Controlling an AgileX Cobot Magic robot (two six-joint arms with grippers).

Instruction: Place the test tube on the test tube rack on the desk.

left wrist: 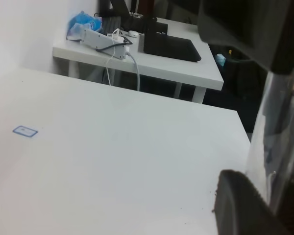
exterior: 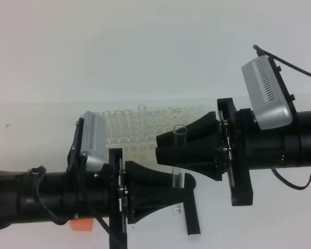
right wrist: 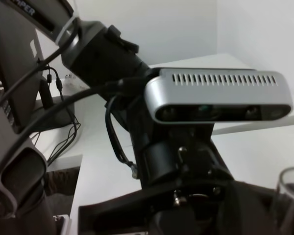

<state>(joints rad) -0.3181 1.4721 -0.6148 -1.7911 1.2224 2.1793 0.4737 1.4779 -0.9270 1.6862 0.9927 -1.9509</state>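
A clear test tube [exterior: 177, 176] stands nearly upright in front of the white test tube rack [exterior: 145, 132] on the desk [exterior: 41, 129]. My left gripper [exterior: 179, 190] reaches in from the left and is shut on the tube's lower part. The left wrist view shows the tube [left wrist: 272, 147] at the right edge. My right gripper [exterior: 163, 146] comes in from the right with its fingers around the tube's upper part, just under the open rim. I cannot make out whether its jaws press on the glass. The tube's rim [right wrist: 291, 193] shows low right in the right wrist view.
Several clear tubes [exterior: 117, 112] stand in the rack's back row. A black round-headed stick [exterior: 193, 215] lies just right of my left gripper's tip. A small orange thing [exterior: 82, 224] sits under my left arm. Another desk with cables [left wrist: 137, 49] stands beyond.
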